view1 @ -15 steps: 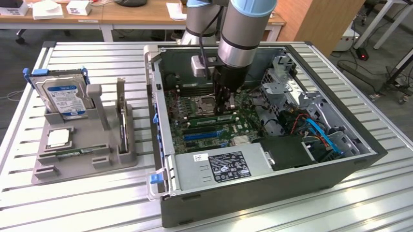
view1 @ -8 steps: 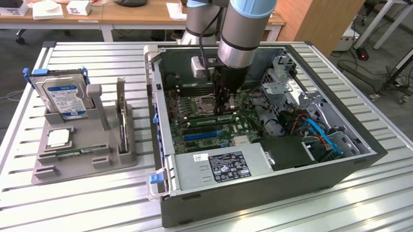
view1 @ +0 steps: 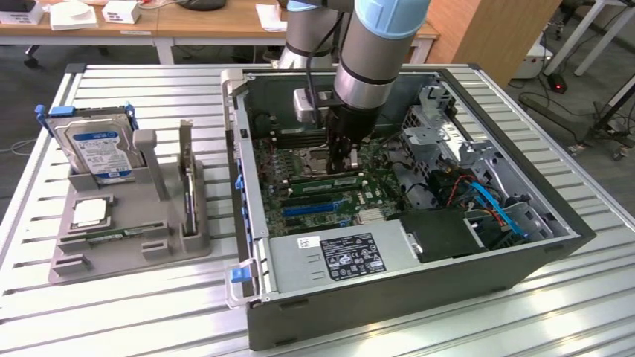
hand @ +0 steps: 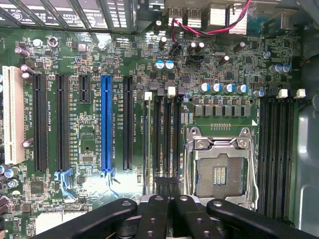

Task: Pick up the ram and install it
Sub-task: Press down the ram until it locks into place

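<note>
One claw (view1: 343, 165), closed, stands over the motherboard (view1: 317, 178) inside one open computer case (view1: 397, 297) on the bench (view1: 129, 297). One ram stick (hand: 145, 144) sits seated in a slot beside two empty black slots, just ahead of the claw fingertips (hand: 157, 209). One hard drive (view1: 100, 152) stands in the grey holder (view1: 129, 230).

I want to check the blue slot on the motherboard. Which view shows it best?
The wrist view: the blue slot runs unobstructed along its whole length. The exterior view shows it as a short strip, seen at a slant.
</note>
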`<state>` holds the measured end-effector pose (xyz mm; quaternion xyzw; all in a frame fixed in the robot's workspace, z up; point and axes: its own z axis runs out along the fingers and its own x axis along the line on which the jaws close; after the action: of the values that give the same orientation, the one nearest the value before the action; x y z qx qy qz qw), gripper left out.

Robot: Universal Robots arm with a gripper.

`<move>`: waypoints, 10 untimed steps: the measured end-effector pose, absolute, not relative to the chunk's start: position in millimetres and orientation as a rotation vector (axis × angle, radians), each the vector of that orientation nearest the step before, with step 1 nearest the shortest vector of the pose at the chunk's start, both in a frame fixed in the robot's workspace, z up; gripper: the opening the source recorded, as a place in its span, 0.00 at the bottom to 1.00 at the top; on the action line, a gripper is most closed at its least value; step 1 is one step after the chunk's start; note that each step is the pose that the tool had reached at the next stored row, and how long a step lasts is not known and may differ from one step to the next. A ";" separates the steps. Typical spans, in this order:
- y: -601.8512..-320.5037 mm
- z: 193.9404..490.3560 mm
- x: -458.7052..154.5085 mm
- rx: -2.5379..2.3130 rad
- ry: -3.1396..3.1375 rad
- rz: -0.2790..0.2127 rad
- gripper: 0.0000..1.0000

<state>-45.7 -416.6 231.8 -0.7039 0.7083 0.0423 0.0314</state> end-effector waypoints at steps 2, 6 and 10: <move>-416.6 231.8 -45.7 -2.168 2.182 0.130 0.09; -416.6 231.8 -45.7 -2.168 2.182 0.130 0.09; -416.6 231.8 -45.7 -2.168 2.182 0.130 0.09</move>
<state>-45.7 -416.6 231.8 -0.7039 0.7083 0.0423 0.0314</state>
